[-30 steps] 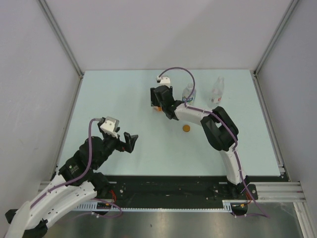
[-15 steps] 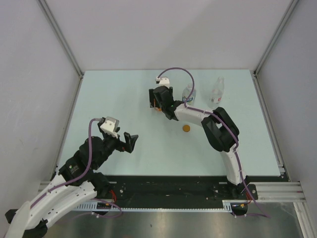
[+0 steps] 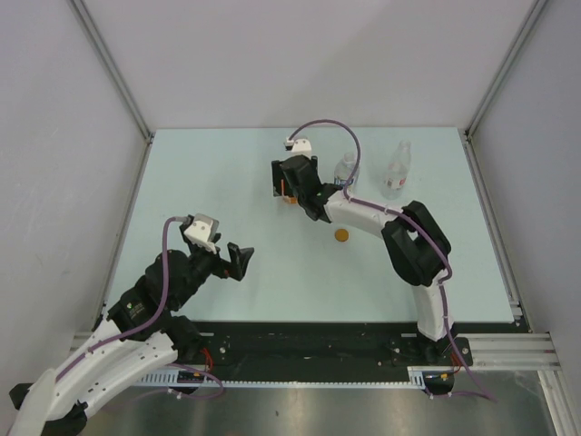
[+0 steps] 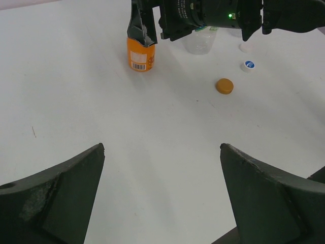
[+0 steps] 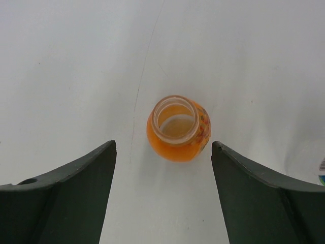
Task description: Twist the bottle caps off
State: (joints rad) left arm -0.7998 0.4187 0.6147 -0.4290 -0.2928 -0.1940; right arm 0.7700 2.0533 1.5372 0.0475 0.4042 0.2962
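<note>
The squat orange bottle (image 5: 179, 127) stands upright with its mouth uncovered, just beyond the tips of my right gripper (image 5: 163, 146), which hangs open above it and touches nothing. In the top view this gripper (image 3: 287, 188) covers most of the orange bottle (image 3: 290, 199). An orange cap (image 3: 341, 235) lies loose on the table, and a white cap with a blue mark (image 4: 247, 65) lies near it. A clear bottle with a blue label (image 3: 346, 169) and a slim clear bottle (image 3: 396, 169) stand further right. My left gripper (image 3: 238, 259) hovers open and empty, well short of them.
A small whitish cap (image 4: 246, 47) rests behind the blue-marked one. Grey walls enclose the pale table (image 3: 218, 182) on three sides. The right arm's forearm (image 3: 363, 211) stretches across the table just in front of the clear bottles.
My right gripper has opened wider and let go of the orange bottle, and its elbow has swung to the right. The left arm has stayed still.
</note>
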